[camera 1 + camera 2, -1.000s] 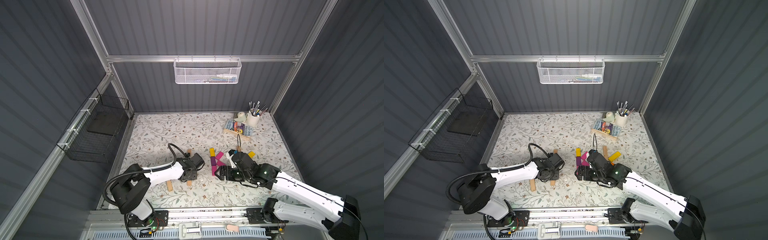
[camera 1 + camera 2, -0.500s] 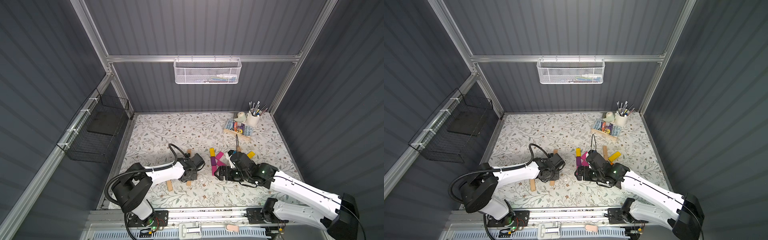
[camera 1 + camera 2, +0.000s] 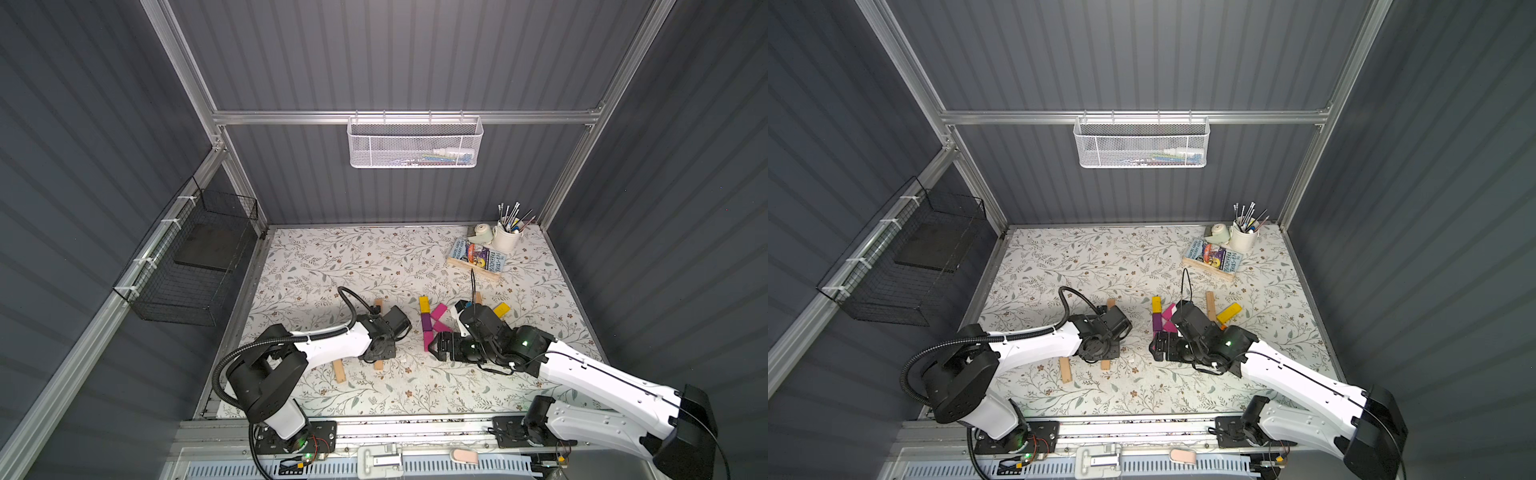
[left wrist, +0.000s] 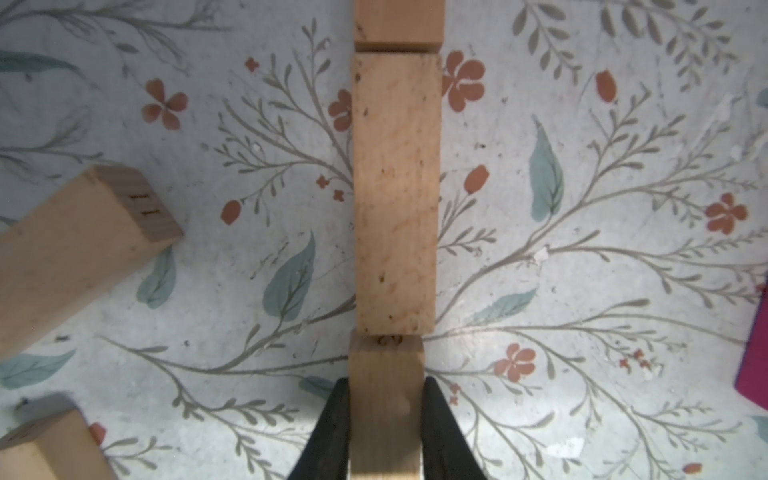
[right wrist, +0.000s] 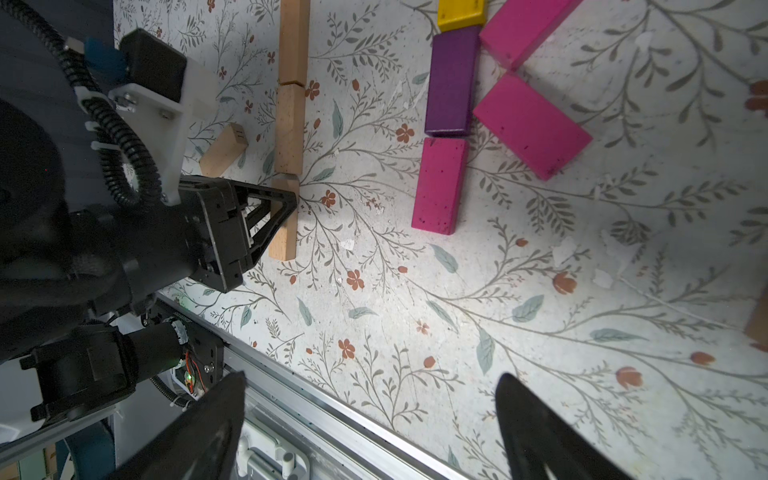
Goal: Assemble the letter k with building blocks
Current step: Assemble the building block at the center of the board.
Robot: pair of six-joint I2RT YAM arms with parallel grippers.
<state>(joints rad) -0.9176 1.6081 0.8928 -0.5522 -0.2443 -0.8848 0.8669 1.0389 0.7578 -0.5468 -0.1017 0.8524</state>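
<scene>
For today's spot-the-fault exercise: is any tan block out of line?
Yes. One tan block lies slanted beside the straight tan row, apart from it. The left claw is shut on the row's end block.

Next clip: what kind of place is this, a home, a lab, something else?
Most likely a lab robot cell dressed as a hobby desk: grey panel walls on an aluminium frame, a left arm and right arm mounted at a front rail, and a floral tabletop with a mug of brushes.

Left gripper [image 3: 1103, 354] down low over a plain tan wooden bar [image 3: 1105, 365], one end poking out; right gripper [image 3: 1157, 348] sits just beside the purple painted block [image 3: 1156, 323], yellow painted block [image 3: 1156, 304] beyond it.
</scene>
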